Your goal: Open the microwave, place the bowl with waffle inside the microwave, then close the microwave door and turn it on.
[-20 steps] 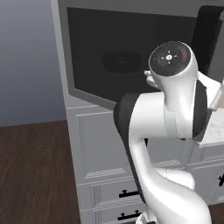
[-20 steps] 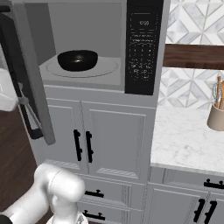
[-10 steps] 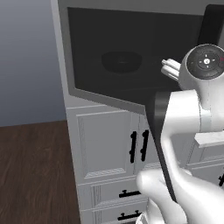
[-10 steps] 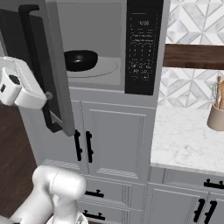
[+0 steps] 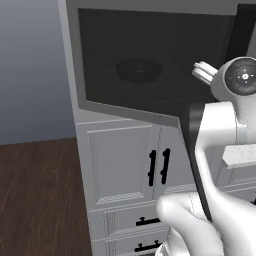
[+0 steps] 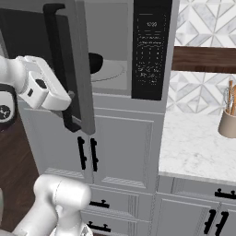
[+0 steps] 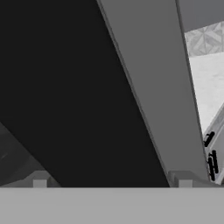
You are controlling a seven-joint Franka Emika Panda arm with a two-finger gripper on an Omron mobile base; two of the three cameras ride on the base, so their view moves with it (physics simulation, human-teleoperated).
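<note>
Gripper (image 6: 69, 97): against the microwave door's (image 6: 69, 64) outer face; grip state cannot be told (fingertips barely visible).
Door: swung further toward shut within the last second, now roughly half closed; closing step underway.
Bowl (image 6: 94, 62): on the turntable, far inside, half hidden; waffle unseen.

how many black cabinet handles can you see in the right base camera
7: two upright handles under the microwave, two drawer pulls below, one pull right, two uprights bottom right. The arm may hide others.
</note>
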